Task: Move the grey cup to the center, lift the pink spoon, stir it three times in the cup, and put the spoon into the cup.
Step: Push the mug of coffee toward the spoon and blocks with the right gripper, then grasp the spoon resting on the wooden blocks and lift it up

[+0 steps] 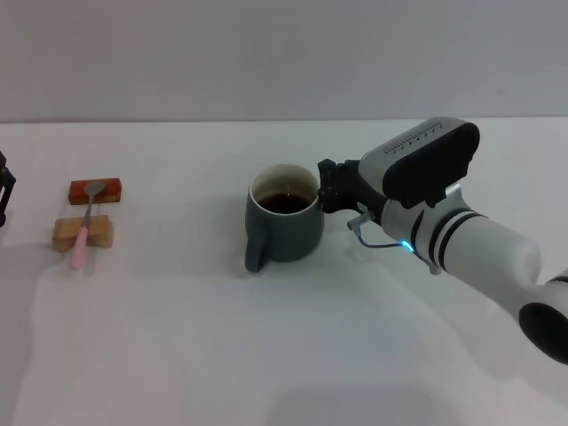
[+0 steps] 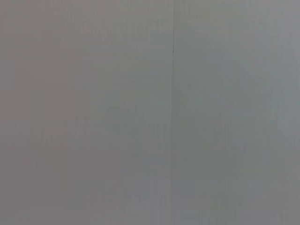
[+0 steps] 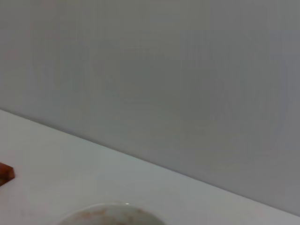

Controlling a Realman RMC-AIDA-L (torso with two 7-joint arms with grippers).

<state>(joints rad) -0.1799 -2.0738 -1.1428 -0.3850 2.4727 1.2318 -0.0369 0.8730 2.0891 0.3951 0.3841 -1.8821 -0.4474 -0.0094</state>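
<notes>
The grey cup point(image 1: 284, 224) stands near the middle of the table, its handle towards the front left and dark liquid inside. Its rim also shows in the right wrist view point(image 3: 110, 216). My right gripper point(image 1: 330, 188) is against the cup's right side at rim height. The pink spoon point(image 1: 86, 222) lies at the left across two small blocks, its metal bowl on the red-brown block point(image 1: 95, 190) and its pink end past the tan wooden block point(image 1: 82, 232). My left gripper point(image 1: 4, 193) is parked at the far left edge, well clear of the spoon.
The white table point(image 1: 266, 355) runs back to a grey wall. The red-brown block's corner shows in the right wrist view point(image 3: 5, 173). The left wrist view shows only plain grey wall. My right arm's white forearm point(image 1: 479, 248) crosses the right side of the table.
</notes>
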